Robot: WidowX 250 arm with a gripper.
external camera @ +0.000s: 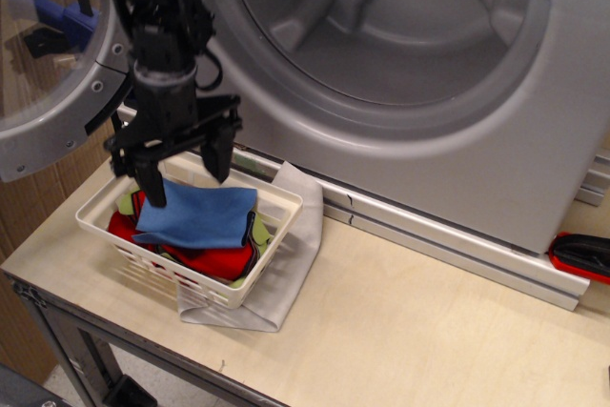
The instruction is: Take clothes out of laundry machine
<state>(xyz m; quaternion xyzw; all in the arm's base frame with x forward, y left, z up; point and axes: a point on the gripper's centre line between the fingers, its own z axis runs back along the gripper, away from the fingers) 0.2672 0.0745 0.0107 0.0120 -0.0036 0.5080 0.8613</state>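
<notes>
The blue cloth (198, 218) lies flat in the white slatted basket (276, 221), on top of a red garment (212, 259). My gripper (185, 175) is open and empty just above the cloth's far edge, fingers spread wide and apart from it. The silver-grey laundry machine (457, 140) stands behind, its round drum (400, 16) open and showing no clothes. Its glass door (48, 64) is swung open at the left.
A light grey cloth (286, 278) lies under and beside the basket on the wooden table (410, 331). A red and black object (581, 256) sits at the right edge. The washer's metal base rail (448, 240) runs along the table's back.
</notes>
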